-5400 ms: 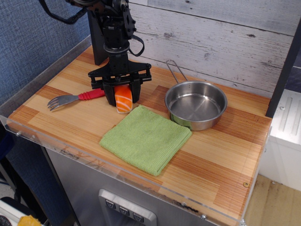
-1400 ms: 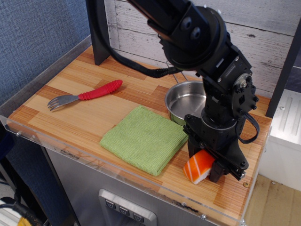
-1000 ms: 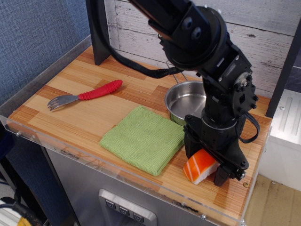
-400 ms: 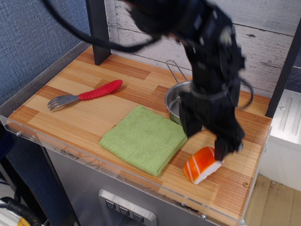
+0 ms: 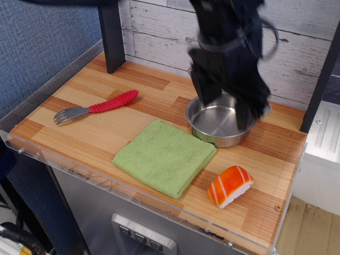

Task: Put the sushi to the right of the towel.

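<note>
The sushi (image 5: 229,186) lies on the table just right of the towel (image 5: 164,155), where it belongs, while the gripper (image 5: 228,103) hangs wide open and empty above the pan (image 5: 220,124).

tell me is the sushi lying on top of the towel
No, the sushi lies on the bare wood to the right of the towel, with a strip of tabletop showing between them.

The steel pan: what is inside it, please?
The pan looks empty: only its bare, shiny bottom shows. The open gripper hangs above it and covers part of its far rim, so that small part cannot be checked. The sushi lies outside, on the table.
</note>
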Motion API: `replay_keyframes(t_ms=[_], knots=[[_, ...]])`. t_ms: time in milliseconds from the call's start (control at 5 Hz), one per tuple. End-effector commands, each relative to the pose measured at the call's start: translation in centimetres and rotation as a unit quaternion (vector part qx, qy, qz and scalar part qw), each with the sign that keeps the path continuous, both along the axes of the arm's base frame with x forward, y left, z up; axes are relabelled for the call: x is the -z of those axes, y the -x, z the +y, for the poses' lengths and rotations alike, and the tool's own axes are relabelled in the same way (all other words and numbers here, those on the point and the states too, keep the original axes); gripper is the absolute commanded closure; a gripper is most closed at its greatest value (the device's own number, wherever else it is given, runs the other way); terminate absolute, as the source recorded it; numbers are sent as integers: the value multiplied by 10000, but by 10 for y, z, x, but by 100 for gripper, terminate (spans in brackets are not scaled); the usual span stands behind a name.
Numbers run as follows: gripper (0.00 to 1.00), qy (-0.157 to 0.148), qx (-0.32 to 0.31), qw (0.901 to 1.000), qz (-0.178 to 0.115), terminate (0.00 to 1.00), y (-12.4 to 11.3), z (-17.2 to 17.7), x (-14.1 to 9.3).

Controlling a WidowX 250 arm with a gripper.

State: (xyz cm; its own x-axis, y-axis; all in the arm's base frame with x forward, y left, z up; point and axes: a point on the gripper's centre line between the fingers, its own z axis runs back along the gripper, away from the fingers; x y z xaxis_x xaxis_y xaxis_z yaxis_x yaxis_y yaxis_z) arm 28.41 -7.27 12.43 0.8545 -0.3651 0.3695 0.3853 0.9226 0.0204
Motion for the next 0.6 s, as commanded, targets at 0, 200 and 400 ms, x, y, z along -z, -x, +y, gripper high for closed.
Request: replay_keyframes(t_ms=[0, 200, 400], knots=[[0, 116, -229, 9983, -520, 0, 8, 16, -33], [0, 116, -229, 9983, -520, 0, 8, 16, -33], [0, 116, -229, 9983, -520, 100, 8, 16, -33]])
